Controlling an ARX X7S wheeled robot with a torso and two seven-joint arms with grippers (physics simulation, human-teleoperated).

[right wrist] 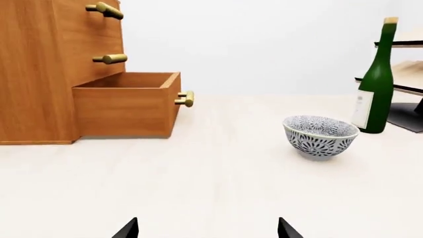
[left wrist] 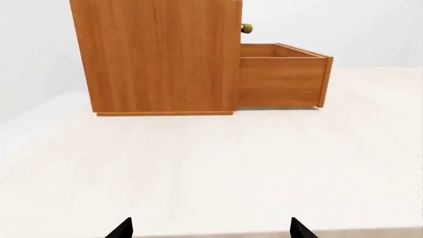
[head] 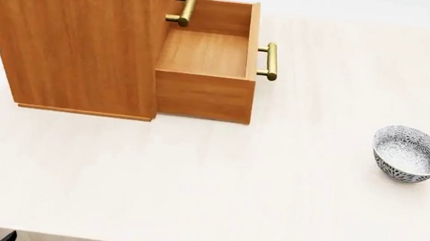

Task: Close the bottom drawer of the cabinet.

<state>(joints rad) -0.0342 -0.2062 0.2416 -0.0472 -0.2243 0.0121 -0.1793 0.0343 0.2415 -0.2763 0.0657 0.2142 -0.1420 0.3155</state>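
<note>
Near table edge, both grippers' fingers (left wrist: 126, 229) (right wrist: 130, 230) spread wide, holding nothing.

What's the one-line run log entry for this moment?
bottom drawer: open, empty | cabinet: upper drawers shut | left end effector: open, clear | right end effector: open, clear | bowl: right of drawer

A big pale worktop (head: 216, 197) fills the room, smooth and light like cream wood. Behind it the wall (right wrist: 264, 44) is plain white. The light is soft and even, with only faint shadows.
</note>
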